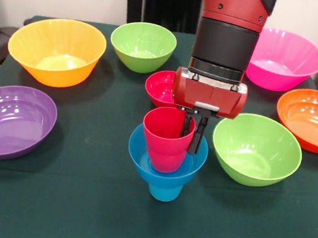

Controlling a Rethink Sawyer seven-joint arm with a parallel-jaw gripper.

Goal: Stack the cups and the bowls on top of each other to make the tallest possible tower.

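One glossy red cup (167,138) in small blue bowl (167,157) | pincer (192,135) pinching cup's rim

A dark green table (68,212) carries bowls: yellow-orange (56,51), purple (10,120), two lime green (142,46) (256,149), small red (161,87), pink (289,59), orange (313,118); the sky-blue cup (166,190) stands in front.

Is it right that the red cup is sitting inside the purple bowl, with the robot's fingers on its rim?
Not quite. The front view shows the red cup sitting in the small blue bowl, not the purple bowl, which lies apart with nothing in it. The fingers are at the cup's rim, as you said.
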